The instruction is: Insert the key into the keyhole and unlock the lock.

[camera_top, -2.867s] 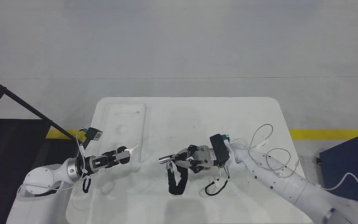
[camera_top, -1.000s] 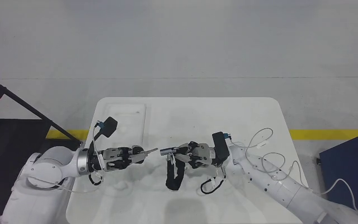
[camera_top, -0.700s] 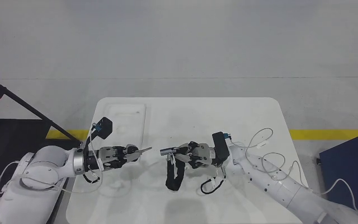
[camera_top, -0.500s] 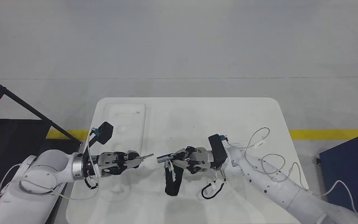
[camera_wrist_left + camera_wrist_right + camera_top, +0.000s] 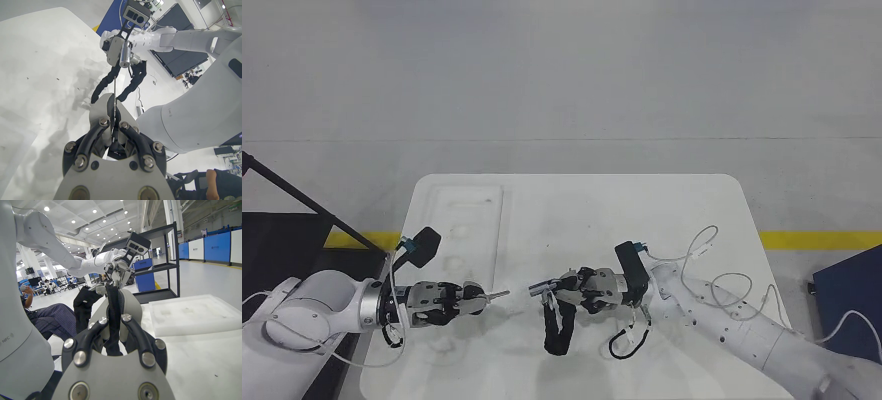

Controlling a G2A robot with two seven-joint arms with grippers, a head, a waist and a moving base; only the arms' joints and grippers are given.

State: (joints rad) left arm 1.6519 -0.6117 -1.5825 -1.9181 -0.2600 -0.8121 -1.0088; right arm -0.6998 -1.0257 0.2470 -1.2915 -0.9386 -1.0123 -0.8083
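My left gripper [image 5: 480, 296] [image 5: 114, 102] is shut on a thin metal key [image 5: 114, 89] whose blade [image 5: 498, 295] points right at the lock. My right gripper [image 5: 572, 290] [image 5: 113, 298] is shut on the lock's black fabric-covered cable [image 5: 113, 313], just behind the silver lock cylinder [image 5: 540, 289] [image 5: 124, 55]. The cylinder's keyhole face points toward the key. A short gap separates the key tip from the keyhole. The cable loop [image 5: 558, 330] [image 5: 135, 79] hangs down from the lock to the white table [image 5: 682, 220].
A white foam tray [image 5: 457, 215] [image 5: 189, 317] lies at the table's back left. Black and white cables [image 5: 627, 340] trail along the right arm. Behind the table, the right wrist view shows a black shelf rack [image 5: 170, 262].
The left gripper with the key has pulled back leftward and toward the table's front, widening the gap to the lock. The right gripper with the lock shifted slightly right and forward.
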